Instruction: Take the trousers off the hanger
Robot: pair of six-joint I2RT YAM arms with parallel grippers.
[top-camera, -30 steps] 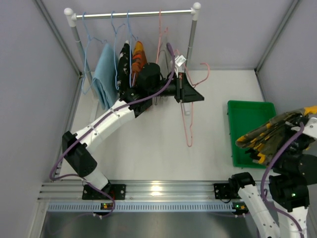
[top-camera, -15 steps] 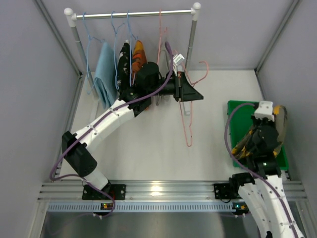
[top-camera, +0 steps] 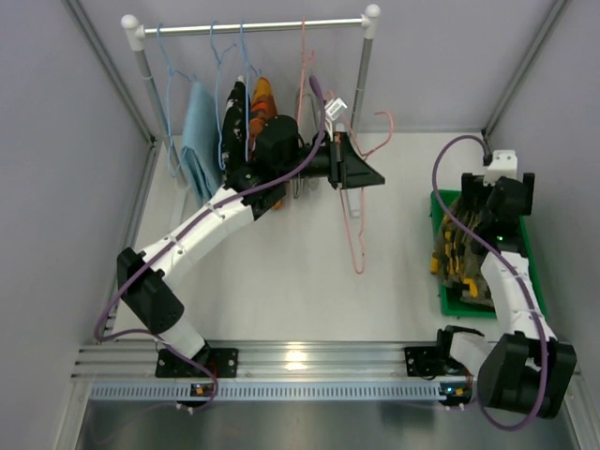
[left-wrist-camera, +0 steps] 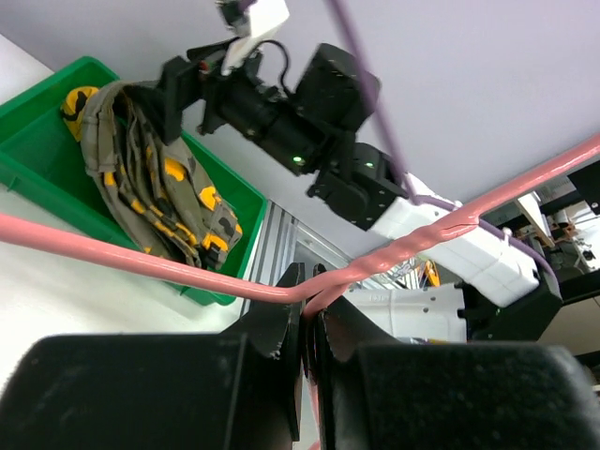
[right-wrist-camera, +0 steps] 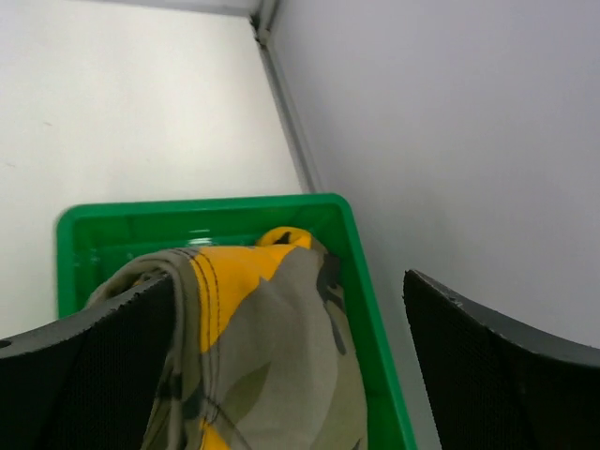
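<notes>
I have the left gripper (left-wrist-camera: 307, 302) clamped shut on the hanger (left-wrist-camera: 141, 264), holding it out from the rail (top-camera: 253, 26), I judge to steady the bare wire; the trousers (top-camera: 459, 258) lie bunched in the green bin (top-camera: 448, 202), off the hanger and well apart from it; my right gripper (top-camera: 494, 195) hangs just above them, jaws spread wide, cloth lying between the fingers (right-wrist-camera: 84, 375) but not pinched.

A silver clothes rail (top-camera: 253, 26) with white end knobs stands at the back of the white bench (top-camera: 300, 281). Blue wire hangers (top-camera: 167, 56) hang from it, carrying a pale blue cloth (top-camera: 197, 141), a black patterned garment (top-camera: 234, 112) and an orange one (top-camera: 263, 101). A green bin (right-wrist-camera: 187, 211) sits at the right.
</notes>
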